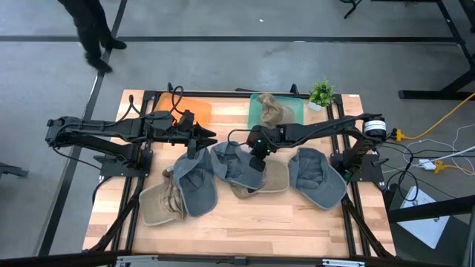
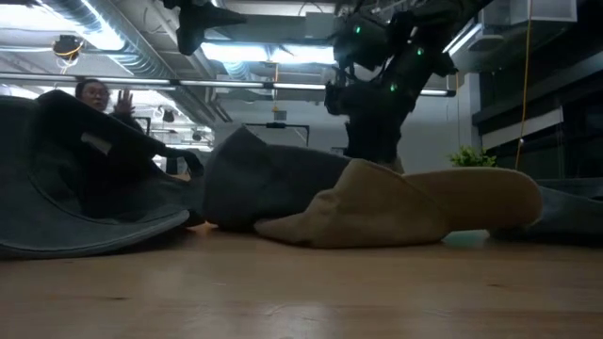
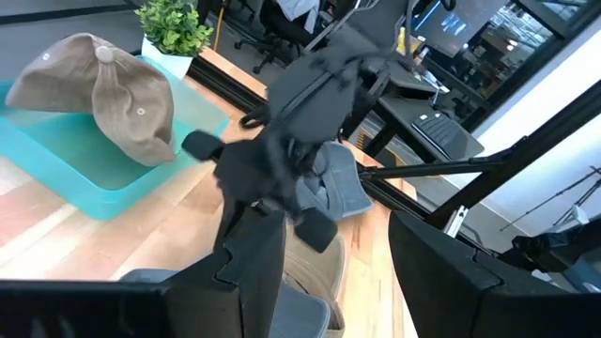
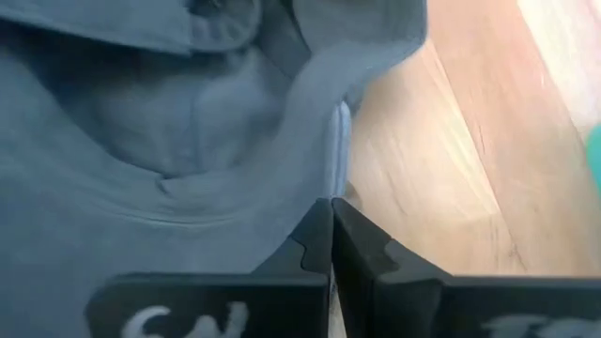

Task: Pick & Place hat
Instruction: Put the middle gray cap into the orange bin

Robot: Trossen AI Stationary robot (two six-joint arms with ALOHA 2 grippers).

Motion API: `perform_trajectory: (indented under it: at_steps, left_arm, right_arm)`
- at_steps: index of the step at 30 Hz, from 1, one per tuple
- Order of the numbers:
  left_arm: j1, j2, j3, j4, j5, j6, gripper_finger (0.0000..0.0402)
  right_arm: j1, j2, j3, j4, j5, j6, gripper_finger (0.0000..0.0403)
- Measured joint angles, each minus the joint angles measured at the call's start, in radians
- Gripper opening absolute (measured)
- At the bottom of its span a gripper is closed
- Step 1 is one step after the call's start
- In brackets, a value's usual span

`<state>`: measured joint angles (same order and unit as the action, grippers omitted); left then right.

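Observation:
Several hats lie on the wooden table. A grey hat (image 1: 231, 165) lies at the middle, partly on a tan hat (image 1: 273, 179). My right gripper (image 1: 256, 162) points steeply down at the grey hat and is shut on its edge (image 4: 331, 218). In the low view the grey hat (image 2: 273, 184) and the tan hat (image 2: 405, 202) rest on the tabletop below the right arm. My left gripper (image 1: 210, 139) hangs above the table left of the middle, open (image 3: 338, 282), with nothing between its fingers. Another tan hat (image 3: 103, 94) lies in the teal tray (image 3: 56, 160). My right gripper pinches a cloth edge of the grey hat (image 4: 336, 160) between its two fingertips. The fingers come from above, slanting down. How many layers are caught does not show. The hat lies on the table and on the tan hat beneath it.
A grey hat (image 1: 194, 185) and a tan hat (image 1: 159, 204) lie at the near left, another grey hat (image 1: 318, 176) at the right. An orange tray (image 1: 197, 110) and a small potted plant (image 1: 321, 93) stand at the far edge. A person walks beyond the table.

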<state>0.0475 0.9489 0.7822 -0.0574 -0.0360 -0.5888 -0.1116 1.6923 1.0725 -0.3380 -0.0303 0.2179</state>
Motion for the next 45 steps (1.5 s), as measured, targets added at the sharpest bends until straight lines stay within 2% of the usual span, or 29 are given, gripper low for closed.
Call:
perform_trajectory:
  at_steps: [4, 13, 20, 26, 33, 37, 41, 45]
  left_arm:
    - [0.000, 0.000, 0.000, 0.000, 0.000, 0.000, 0.0184]
    - [0.000, 0.000, 0.000, 0.000, 0.000, 0.025, 0.0184]
    - [0.000, 0.000, 0.000, 0.000, 0.001, 0.027, 0.0184]
    - [0.000, 0.000, 0.000, 0.000, 0.002, 0.060, 0.0184]
    - [0.000, 0.000, 0.000, -0.019, 0.001, 0.061, 0.0184]
    - [0.000, 0.000, 0.000, -0.032, 0.000, 0.061, 0.0184]
    - [0.000, 0.000, 0.000, -0.032, 0.000, 0.061, 0.0184]
    - [0.000, 0.000, 0.000, -0.033, 0.000, 0.061, 0.0184]
  right_arm:
    - [0.000, -0.055, 0.045, -0.028, 0.019, -0.057, 0.0003]
    - [0.000, -0.114, 0.195, -0.111, 0.184, -0.278, 0.0002]
    - [0.000, -0.110, 0.228, -0.144, 0.156, -0.223, 0.0019]
    - [0.000, -0.063, 0.228, -0.153, 0.061, -0.147, 0.0064]
    - [-0.003, 0.010, 0.228, -0.171, -0.006, -0.052, 0.0167]
    - [-0.003, 0.051, 0.228, -0.245, -0.003, -0.048, 0.0214]
    - [-0.003, 0.094, 0.227, -0.319, 0.019, -0.050, 0.0229]
    - [0.011, 0.105, 0.227, -0.319, 0.057, -0.068, 0.0220]
